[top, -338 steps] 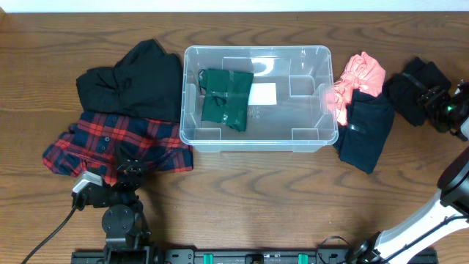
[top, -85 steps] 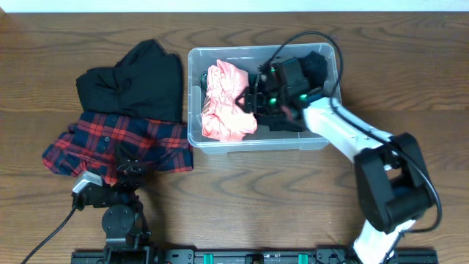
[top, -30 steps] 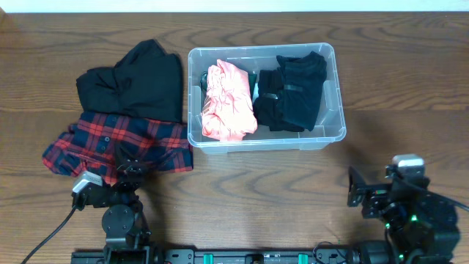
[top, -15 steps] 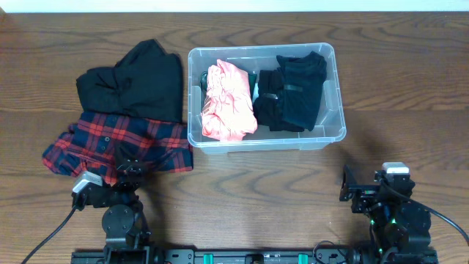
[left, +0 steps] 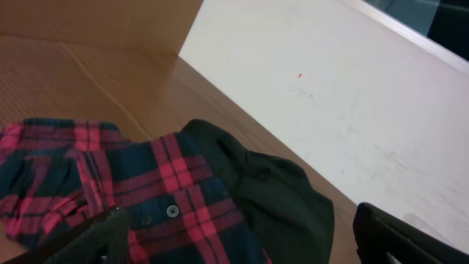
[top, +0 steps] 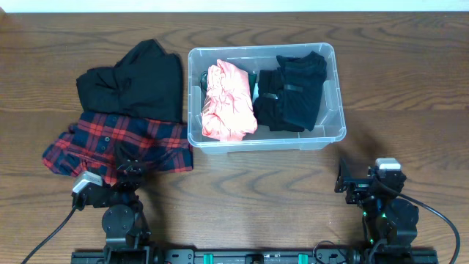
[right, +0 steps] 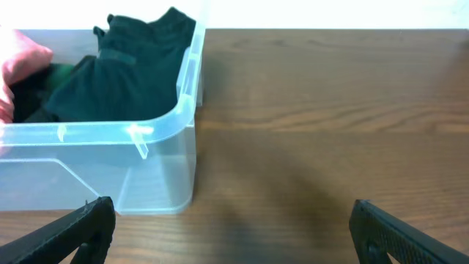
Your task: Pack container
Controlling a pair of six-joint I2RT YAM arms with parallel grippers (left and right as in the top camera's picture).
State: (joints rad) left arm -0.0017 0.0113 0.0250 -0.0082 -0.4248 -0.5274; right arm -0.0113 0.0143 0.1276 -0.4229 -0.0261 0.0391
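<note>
Container at mid-worktop, part-filled; left gripper and right gripper parked, jaws spread and empty: pinch the nearby plaid shirt at a bunched fold, lifting clear of the rim.

surface: wooden table | centre-back: container | left: black garment touching red plaid shirt
</note>
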